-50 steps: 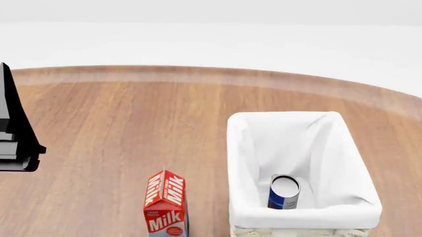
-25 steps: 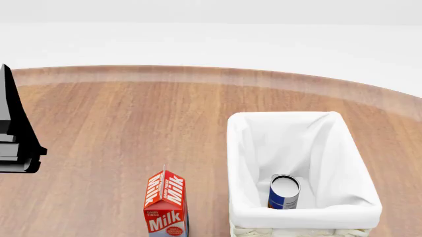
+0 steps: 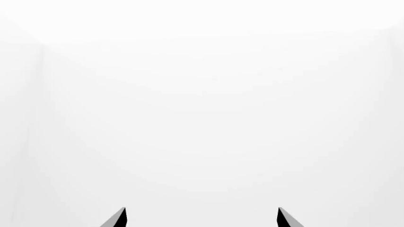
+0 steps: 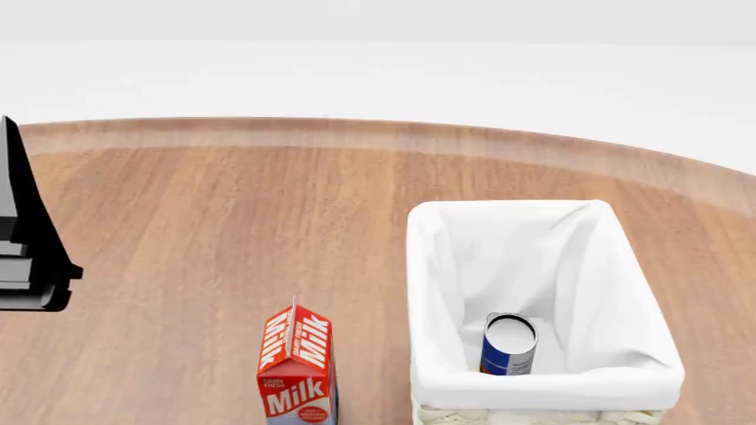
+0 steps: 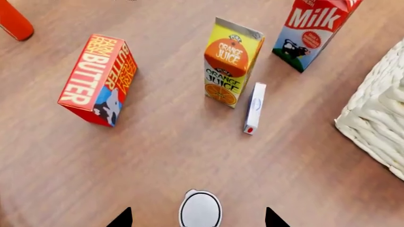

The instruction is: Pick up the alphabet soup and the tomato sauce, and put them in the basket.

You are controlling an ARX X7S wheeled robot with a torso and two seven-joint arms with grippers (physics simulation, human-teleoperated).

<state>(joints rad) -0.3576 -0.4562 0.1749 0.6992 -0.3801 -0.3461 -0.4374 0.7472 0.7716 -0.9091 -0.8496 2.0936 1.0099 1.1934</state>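
While the alphabet soup (image 4: 509,344) is standing upright inside the basket (image 4: 428,266), we are holding our right gripper (image 5: 198,218) with its fingers spread wide over a silver-topped can (image 5: 200,209) on the wooden table (image 5: 158,156); its label is hidden, so we cannot tell whether it is the tomato sauce. Our left gripper (image 3: 200,218) is facing blank white, fingers apart and holding nothing.

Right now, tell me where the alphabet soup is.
In the head view, the alphabet soup stands inside the basket at its near end, right of the milk carton.
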